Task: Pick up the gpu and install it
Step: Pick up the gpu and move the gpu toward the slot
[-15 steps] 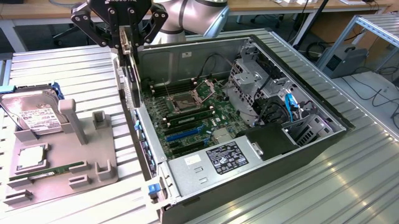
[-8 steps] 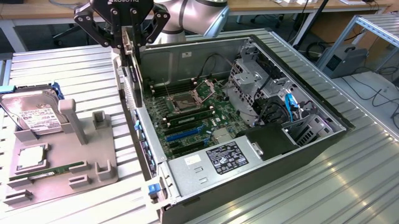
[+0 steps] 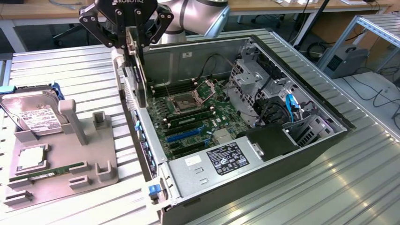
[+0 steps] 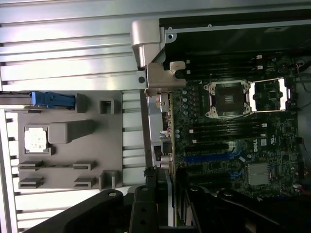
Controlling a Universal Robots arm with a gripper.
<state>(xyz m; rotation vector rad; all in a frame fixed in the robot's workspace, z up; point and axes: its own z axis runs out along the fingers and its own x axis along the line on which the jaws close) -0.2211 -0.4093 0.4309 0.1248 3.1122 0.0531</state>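
My gripper (image 3: 135, 40) hangs at the back of the exterior view's left, over the rear wall of the open computer case (image 3: 312, 140). It is shut on the gpu (image 3: 139, 70), a thin black card that hangs edge-on and upright, its lower end level with the case rim. In the wrist view the gpu (image 4: 170, 196) runs as a dark strip between the black fingers (image 4: 146, 208). Below it lies the motherboard (image 4: 233, 145) with a blue expansion slot (image 4: 209, 158). That blue slot (image 3: 184, 134) sits near the case's rear wall.
A grey holder block (image 3: 62, 154) stands on the exterior view's left, carrying a silver hard drive (image 3: 31, 117), a processor chip (image 3: 30, 159) and a green memory stick (image 3: 53, 169). Inside the case are the processor socket (image 3: 187, 99), drive cages (image 3: 262, 89) and a power supply (image 3: 218, 164).
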